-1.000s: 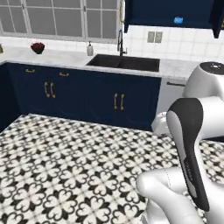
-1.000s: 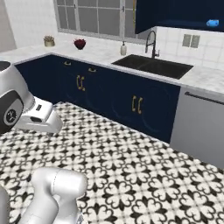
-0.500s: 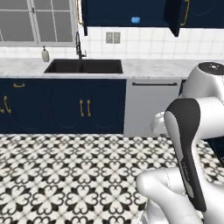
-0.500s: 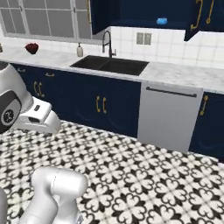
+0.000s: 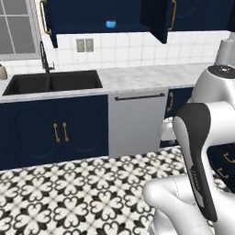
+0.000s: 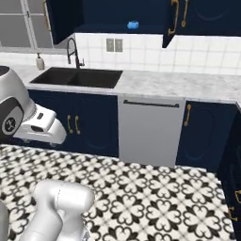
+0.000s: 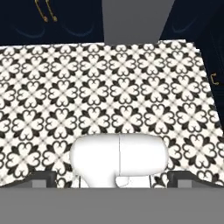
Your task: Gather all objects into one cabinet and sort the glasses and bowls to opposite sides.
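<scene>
**Gripper wide open and empty over the tiled floor; blue bowl up in the open wall cabinet**

Gripper [image 7: 112,177] points down at the black-and-white patterned floor [image 7: 109,96], its two dark finger tips [image 7: 41,177] spread as far apart as they go at the bottom of the hand view, with nothing between them. The white arm [image 5: 197,156] rises at the lower right of the left base view, folded well short of the cabinets.

Beyond the floor runs a row of navy base cabinets [image 5: 59,131] with small brass handles, and between them a grey dishwasher front [image 5: 137,121] with a dark bar handle. On top lies a pale marble counter [image 6: 179,84]. A black sink [image 5: 53,82] is sunk into it at the left, with a dark tap [image 5: 44,57] behind and a small soap bottle [image 6: 41,61] beside the window.

Farther back, white wall tiles carry a double socket [image 6: 114,45]. Above hangs the dark navy wall cabinet [image 5: 92,16] with its doors swung open. On its navy shelf sits the small blue bowl [image 5: 110,24], alone on the stretch of shelf that shows, toward the right part of the opening; in the right base view the same blue bowl [image 6: 132,24] stands above the socket. The rest of the cabinet's interior is too dark to make out.
</scene>
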Controlling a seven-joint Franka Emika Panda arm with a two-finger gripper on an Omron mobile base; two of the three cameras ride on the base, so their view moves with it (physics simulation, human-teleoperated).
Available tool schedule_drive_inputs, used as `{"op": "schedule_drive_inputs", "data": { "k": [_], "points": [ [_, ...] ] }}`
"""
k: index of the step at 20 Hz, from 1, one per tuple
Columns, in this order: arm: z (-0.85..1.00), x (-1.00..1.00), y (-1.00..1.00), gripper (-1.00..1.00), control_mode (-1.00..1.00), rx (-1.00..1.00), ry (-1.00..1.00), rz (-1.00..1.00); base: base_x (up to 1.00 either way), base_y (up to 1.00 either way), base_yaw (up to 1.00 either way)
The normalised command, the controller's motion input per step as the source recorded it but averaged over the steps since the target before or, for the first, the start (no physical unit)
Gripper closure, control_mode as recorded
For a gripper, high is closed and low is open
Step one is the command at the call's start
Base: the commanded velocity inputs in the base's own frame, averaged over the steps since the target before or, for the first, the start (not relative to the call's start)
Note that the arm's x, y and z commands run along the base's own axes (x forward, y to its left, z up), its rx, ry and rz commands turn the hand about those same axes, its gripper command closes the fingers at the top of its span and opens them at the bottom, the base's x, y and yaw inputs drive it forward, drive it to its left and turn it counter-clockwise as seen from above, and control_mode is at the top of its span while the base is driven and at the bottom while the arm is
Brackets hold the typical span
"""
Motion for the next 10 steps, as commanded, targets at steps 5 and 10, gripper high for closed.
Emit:
{"op": "schedule_drive_inputs", "data": {
  "k": [5,10],
  "points": [
    [0.0,0.0,0.0,-1.0,1.0,0.0,0.0,0.0,0.8,0.54,-0.39],
    [0.0,0.0,0.0,-1.0,1.0,0.0,0.0,0.0,0.9,0.35,-0.16]
  ]
}}
